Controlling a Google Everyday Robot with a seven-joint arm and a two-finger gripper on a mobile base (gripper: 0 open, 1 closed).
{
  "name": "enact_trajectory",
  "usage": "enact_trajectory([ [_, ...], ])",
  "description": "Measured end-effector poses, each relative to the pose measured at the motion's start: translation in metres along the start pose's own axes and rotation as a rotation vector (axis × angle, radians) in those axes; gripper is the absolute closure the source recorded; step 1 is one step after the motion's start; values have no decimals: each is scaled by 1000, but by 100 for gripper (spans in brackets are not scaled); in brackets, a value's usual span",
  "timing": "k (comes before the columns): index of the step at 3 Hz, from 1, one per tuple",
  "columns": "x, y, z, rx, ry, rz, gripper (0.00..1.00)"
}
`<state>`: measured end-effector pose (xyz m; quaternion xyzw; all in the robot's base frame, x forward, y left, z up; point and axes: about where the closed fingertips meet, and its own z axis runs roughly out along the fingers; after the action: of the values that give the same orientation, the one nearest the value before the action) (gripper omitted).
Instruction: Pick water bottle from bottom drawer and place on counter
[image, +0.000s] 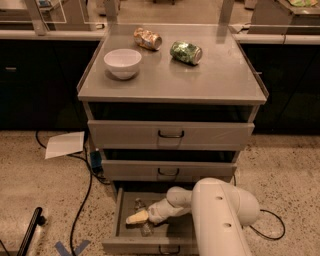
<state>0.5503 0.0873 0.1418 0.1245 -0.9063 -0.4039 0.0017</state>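
You're at the grasp step: tool (136, 218) sits low in the open bottom drawer (134, 245), water bottle (140, 204) right at its tip, grip state can't tell; next, confirm hold, then lift to tabletop (200, 80) well above it.

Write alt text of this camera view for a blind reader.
The robot's white arm reaches into the open grey metal bottom drawer, its gripper over a small clear plastic water bottle lying inside. On the grey metal counter are a white bowl, a green can and a tan-and-orange can.
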Motion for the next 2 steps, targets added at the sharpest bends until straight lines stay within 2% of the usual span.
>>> enact_trajectory([
  [1,0,0,0,0,0,0,19],
  [2,0,0,0,0,0,0,42],
])
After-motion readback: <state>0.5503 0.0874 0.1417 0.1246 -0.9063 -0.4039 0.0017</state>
